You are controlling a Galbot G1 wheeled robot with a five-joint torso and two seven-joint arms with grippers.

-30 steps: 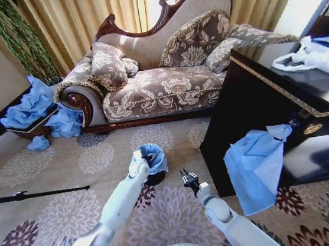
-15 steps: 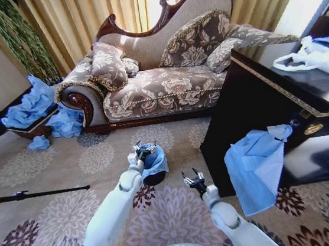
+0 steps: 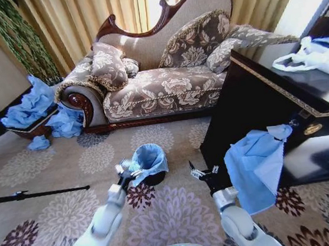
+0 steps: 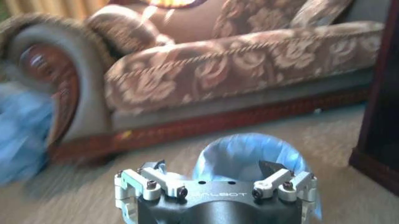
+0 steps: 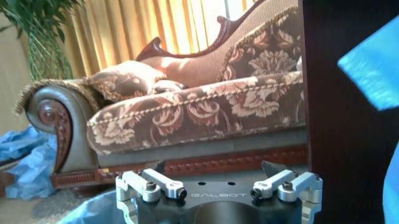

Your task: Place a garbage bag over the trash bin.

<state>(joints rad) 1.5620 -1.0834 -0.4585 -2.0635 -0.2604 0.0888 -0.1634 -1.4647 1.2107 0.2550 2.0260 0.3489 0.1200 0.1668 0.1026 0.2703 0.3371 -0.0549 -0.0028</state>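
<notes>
bagged trash bin point(image 3: 149, 163) sits just beside left tool point(image 3: 124, 172).

Garbage bag point(image 3: 147, 159): we see light-blue crinkly plastic draped over the bin's rim, centre frame.
Trash bin point(image 3: 155, 178): small, black, upright on carpet.

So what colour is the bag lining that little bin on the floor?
Light blue; the garbage bag over the black trash bin shows best in the head view.

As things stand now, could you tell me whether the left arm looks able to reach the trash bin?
Probably yes: the open left gripper hangs right beside the trash bin, already lined with the garbage bag, and nothing lies between them.
</notes>
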